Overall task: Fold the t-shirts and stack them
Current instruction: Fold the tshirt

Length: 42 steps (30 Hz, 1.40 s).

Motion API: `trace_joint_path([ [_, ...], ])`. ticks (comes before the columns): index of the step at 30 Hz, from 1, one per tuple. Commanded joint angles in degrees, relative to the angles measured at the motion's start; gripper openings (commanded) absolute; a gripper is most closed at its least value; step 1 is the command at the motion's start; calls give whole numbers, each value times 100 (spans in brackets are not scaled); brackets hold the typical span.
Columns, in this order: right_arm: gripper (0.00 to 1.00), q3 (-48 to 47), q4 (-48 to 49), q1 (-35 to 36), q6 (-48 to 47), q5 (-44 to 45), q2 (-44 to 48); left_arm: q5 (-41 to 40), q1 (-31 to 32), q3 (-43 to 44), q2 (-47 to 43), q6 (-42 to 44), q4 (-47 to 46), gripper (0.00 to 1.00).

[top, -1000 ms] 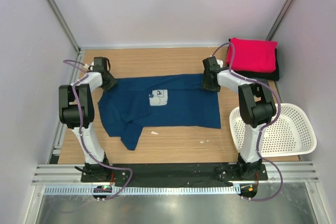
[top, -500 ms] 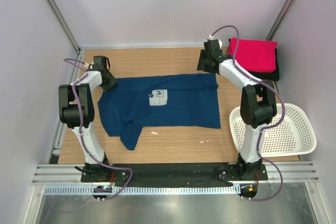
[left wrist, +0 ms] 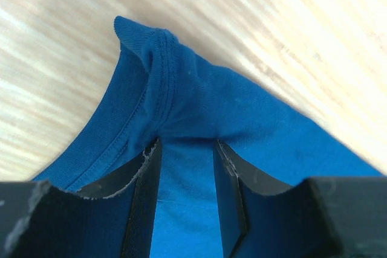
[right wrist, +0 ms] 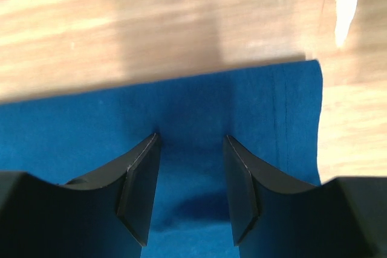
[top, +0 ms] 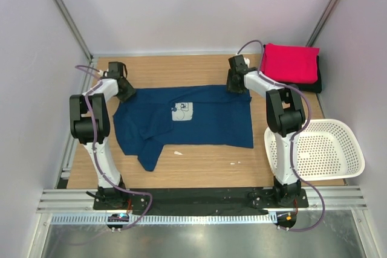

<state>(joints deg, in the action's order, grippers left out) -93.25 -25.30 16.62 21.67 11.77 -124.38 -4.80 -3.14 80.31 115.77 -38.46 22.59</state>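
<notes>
Here the navy tee (top: pixel 193 119) lies spread flat on the table (top: pixel 199 164). The left arm reaches forward, wrist tipped down at the tee's far-left corner. The left gripper (left wrist: pixel 186 144) is half-closed, resting beside a hemmed ridge of cloth. The right arm bends inward to the far-right corner, where the right gripper (right wrist: pixel 191 138) stands parted, tips on the cloth, gripping nothing.
</notes>
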Motion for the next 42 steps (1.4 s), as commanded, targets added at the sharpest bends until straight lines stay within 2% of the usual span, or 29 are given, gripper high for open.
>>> trace_joint_path([
  [1,51,-404,-133,-98,-110,167,-419,58,-47,309,279,40,79,41],
  [8,52,-1405,-265,-352,-277,45,-1193,93,-64,1179,1008,40,360,41],
  [12,52,-2292,-562,-379,-488,-130,-1484,277,-64,1566,1098,154,439,41],
  [17,56,-2444,-643,-379,-620,-833,-818,778,-64,1514,255,514,527,48],
  [19,62,-2330,-608,-370,-594,-1070,-186,901,-64,1479,-395,629,606,59],
  [21,66,-1988,-564,-362,-541,-1107,567,971,-64,1242,-912,603,808,66],
  [23,77,-1332,-511,-370,-375,-1098,1071,1025,-55,795,-1800,393,817,68],
  [24,80,-1057,-494,-362,-278,-1107,1361,1025,-55,175,-2108,226,826,69],
  [26,81,-164,-511,-361,-16,-1028,2073,920,-38,-513,-3031,-239,817,69],
  [27,81,181,-520,-361,73,-993,2293,850,-38,-1326,-3303,-389,817,68],
  [30,81,1517,-476,-361,415,-983,3111,525,-29,-2681,-4384,-856,826,66],
  [32,80,2394,-432,-353,583,-949,3689,252,-38,-3195,-4981,-1075,948,64],
  [36,79,3330,-397,-344,830,-1097,4333,189,-55,-4022,-5449,-1357,914,59],
  [39,78,3577,-432,-143,839,-1361,4439,400,-55,-4331,-5346,-1384,668,56],
  [42,77,3577,-493,322,821,-1213,4379,357,-55,-4428,-5126,-1314,501,53],
])
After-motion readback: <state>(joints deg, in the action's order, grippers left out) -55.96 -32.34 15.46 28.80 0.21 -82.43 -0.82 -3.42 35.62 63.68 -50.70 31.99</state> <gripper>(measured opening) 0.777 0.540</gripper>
